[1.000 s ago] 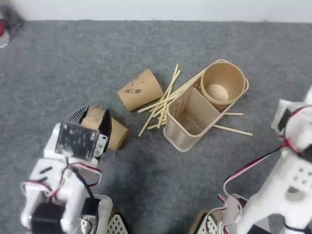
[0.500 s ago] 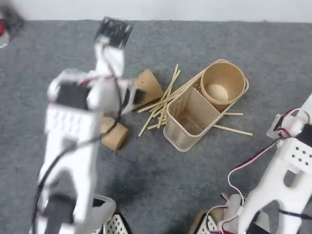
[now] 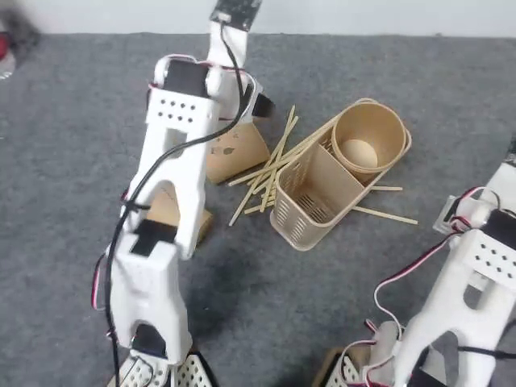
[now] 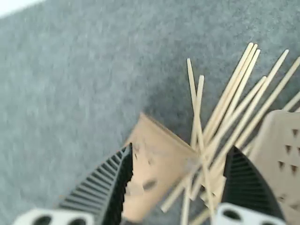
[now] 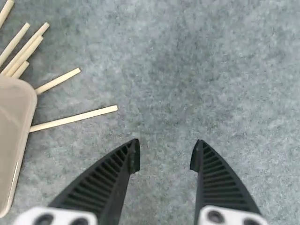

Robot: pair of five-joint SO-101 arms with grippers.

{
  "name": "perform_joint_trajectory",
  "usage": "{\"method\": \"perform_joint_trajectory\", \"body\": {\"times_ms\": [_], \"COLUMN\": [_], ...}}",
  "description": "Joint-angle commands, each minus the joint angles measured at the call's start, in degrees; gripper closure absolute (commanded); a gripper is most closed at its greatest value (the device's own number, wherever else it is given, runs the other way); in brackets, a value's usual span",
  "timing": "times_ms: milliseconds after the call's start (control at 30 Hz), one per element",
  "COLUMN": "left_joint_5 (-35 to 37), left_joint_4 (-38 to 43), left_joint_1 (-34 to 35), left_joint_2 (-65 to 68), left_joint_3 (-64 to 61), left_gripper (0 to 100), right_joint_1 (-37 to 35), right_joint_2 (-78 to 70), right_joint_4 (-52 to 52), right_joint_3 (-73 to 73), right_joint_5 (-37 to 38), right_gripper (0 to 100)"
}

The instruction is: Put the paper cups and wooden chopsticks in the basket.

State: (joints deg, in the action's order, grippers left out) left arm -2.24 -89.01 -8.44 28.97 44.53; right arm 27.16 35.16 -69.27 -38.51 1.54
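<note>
Left pincer [image 4: 180, 155], spread, is held over the paper cup [image 4: 154, 164] beside the basket [image 3: 282, 226], evidently for grasping; right pincer [image 5: 165, 152] likewise spread.

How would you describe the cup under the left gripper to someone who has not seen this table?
Find the basket on the grey table; chopsticks fan out beside it. The cup lies on its side next to them and, unlike the cup inside the basket, has dark marks on its wall.

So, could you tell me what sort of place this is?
Probably a robot practice bench: a grey felt-covered table, with a basket and scattered chopsticks set out as props.
</note>
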Motion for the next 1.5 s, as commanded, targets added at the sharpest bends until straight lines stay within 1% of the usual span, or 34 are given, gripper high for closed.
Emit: {"method": "perform_joint_trajectory", "body": {"times_ms": [0,167,300,433,567,700,800,867,933,1100,1200,1300,1467], "left_joint_5": [-5.45,-10.55,-16.53,-22.33,-26.81,-34.37,-35.69,-35.78,-37.63,-45.89,-48.53,-50.02,-52.31], "left_joint_4": [2.02,4.48,3.87,0.18,-3.52,-10.99,-11.78,-11.78,-11.78,-11.69,-11.60,-11.52,-11.52], "left_joint_1": [0.09,0.53,-0.79,-1.58,-0.79,2.55,7.03,10.02,12.40,16.62,18.90,21.27,26.81], "left_joint_2": [6.59,15.91,22.33,26.90,30.42,31.38,30.77,28.66,25.93,16.26,10.11,6.42,5.71], "left_joint_3": [8.75,17.63,23.52,28.26,32.04,36.00,38.55,38.02,35.56,20.53,13.49,10.33,9.54], "left_gripper": [70,70,70,70,70,70,70,70,70,70,70,70,70], "right_joint_1": [-2.07,-3.74,-3.82,-3.82,-3.82,-3.82,-3.82,-3.82,-3.82,-3.82,-3.82,-3.82,-3.82], "right_joint_2": [1.01,1.01,1.01,1.01,0.92,0.92,0.92,0.92,0.92,0.92,0.92,0.92,0.92], "right_joint_4": [0.92,1.27,1.27,1.27,1.27,1.19,1.19,1.19,1.19,1.01,0.92,0.84,0.75], "right_joint_3": [-0.62,-0.97,-1.32,-1.32,-1.32,-1.32,-1.32,-1.32,-1.32,-1.32,-1.32,-1.32,-1.58], "right_joint_5": [-0.70,-0.70,-0.70,-0.70,-0.70,-0.70,-0.70,-0.70,-0.70,-0.70,-0.70,-0.70,-0.70], "right_gripper": [80.9,80.9,81.1,81.1,81.1,81.1,81.1,81.1,81.1,81.1,81.1,81.1,81.1]}}
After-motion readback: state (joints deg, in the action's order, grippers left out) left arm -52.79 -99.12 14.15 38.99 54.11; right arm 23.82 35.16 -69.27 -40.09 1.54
